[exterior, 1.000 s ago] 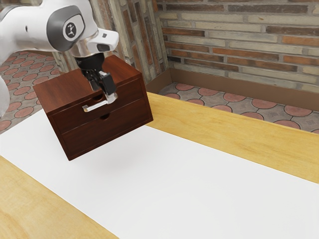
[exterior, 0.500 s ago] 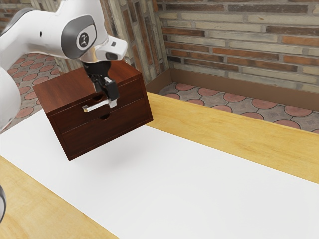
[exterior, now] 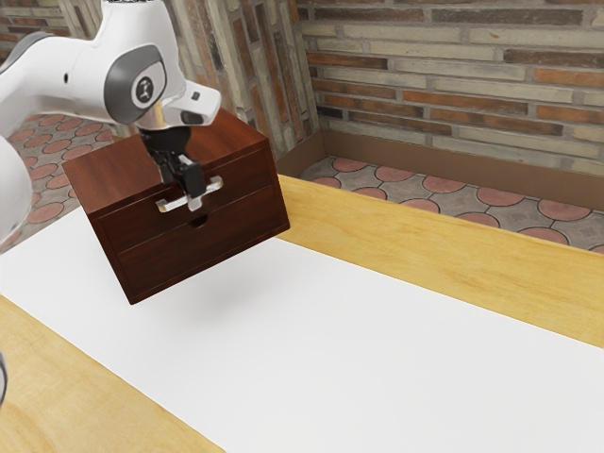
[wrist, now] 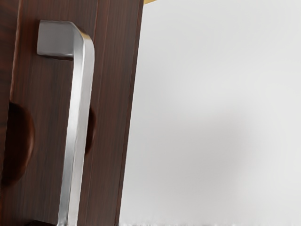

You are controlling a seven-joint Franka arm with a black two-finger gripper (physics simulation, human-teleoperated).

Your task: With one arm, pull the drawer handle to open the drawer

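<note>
A dark wooden cabinet [exterior: 113,170] with two drawers stands on the white mat at the exterior view's left. The top drawer [exterior: 241,175] carries a silver bar handle [exterior: 215,186], and its front lies flush with the lower drawer [exterior: 226,231]. My black gripper [exterior: 193,192] points down at the middle of that handle, open, with one finger on each side of the bar. In the wrist view the handle [wrist: 77,127] runs along the dark drawer front [wrist: 110,94], close under my hand.
The cabinet rests on a white mat [exterior: 330,330] over a light wooden table [exterior: 472,255]. A brick wall [exterior: 453,75] and a tiled floor [exterior: 491,198] lie behind. The mat stretches open toward the exterior view's right.
My hand has slid along the handle toward the exterior view's left, from its right end to its middle. The cabinet and drawers have not moved.
</note>
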